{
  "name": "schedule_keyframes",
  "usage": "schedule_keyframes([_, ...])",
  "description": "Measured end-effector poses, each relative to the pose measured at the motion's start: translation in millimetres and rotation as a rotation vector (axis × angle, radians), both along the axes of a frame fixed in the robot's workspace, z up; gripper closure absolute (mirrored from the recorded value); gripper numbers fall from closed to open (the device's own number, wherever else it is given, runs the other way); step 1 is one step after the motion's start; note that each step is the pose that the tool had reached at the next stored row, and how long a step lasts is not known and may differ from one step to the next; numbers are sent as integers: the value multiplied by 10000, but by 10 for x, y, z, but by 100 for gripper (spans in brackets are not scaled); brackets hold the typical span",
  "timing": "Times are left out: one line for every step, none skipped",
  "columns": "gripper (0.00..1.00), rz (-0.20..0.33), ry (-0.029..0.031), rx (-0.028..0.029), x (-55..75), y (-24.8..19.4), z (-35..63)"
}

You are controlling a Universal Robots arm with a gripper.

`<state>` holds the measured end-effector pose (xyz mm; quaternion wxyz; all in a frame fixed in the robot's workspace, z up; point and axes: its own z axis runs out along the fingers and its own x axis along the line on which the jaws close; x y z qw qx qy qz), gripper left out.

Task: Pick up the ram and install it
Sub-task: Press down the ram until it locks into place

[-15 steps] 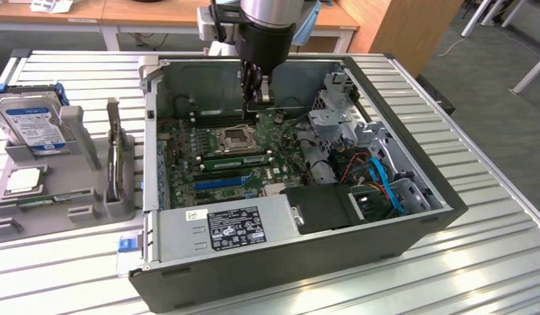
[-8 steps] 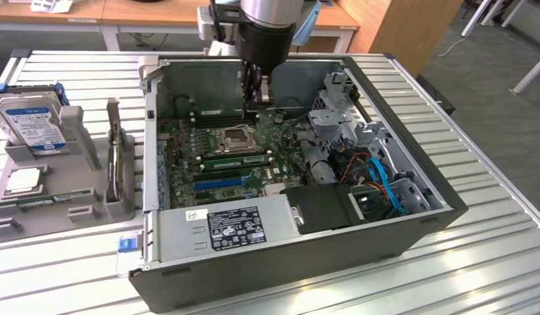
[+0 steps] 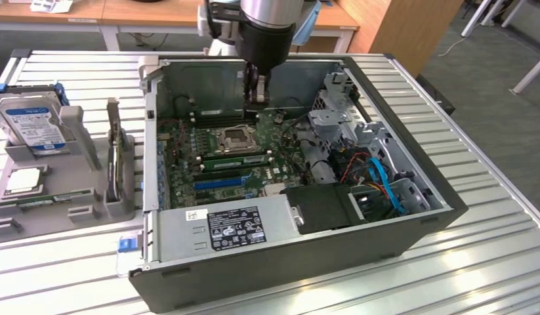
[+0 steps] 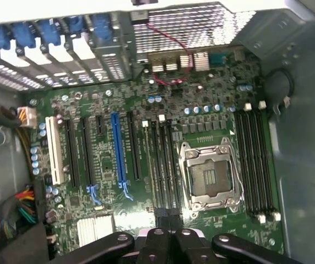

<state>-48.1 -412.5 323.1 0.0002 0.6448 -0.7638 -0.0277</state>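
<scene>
Exterior view: gripper [image 3: 259, 97] shut, empty afaict, inside PC case [image 3: 279, 262] — ram [image 3: 52, 197] seems to lie flat in grey holder [image 3: 86, 213], well apart toward exterior view's left table edge.

Gripper [image 3: 259, 92] – shut – over mobo [image 3: 219, 152]

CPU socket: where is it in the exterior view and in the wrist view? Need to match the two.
Exterior view: the CPU socket sits mid-motherboard inside the open computer case, just below the tool.
Wrist view: the CPU socket lies between two banks of memory slots, close to the tool.
Shared landmark: the blue expansion slot.
</scene>
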Motion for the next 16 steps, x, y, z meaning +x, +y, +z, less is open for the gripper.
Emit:
schedule_keyframes([90,-167,0,0,0,0,-1])
schedule_keyframes([90,-327,0,0,0,0,-1])
schedule_keyframes([90,-488,0,1,0,0,-2])
schedule_keyframes([90,-652,0,1,0,0,-2])
schedule_keyframes([90,-821,0,0,0,0,-2])
schedule_keyframes([90,-1005,-1,1,0,0,-3])
schedule_keyframes([90,-1176,0,1,0,0,-4])
schedule_keyframes([90,-1350,0,1,0,0,-5])
schedule_keyframes([90,-1527,0,0,0,0,-5])
schedule_keyframes([90,-1704,0,0,0,0,-6])
schedule_keyframes([90,-1881,0,0,0,0,-7])
schedule_keyframes([90,-2064,0,1,0,0,-7])
schedule_keyframes([90,-2242,0,1,0,0,-8])
schedule_keyframes([90,-2418,0,0,0,0,-9])
schedule_keyframes([90,-2593,0,0,0,0,-9])
schedule_keyframes([90,-2776,0,0,0,0,-10])
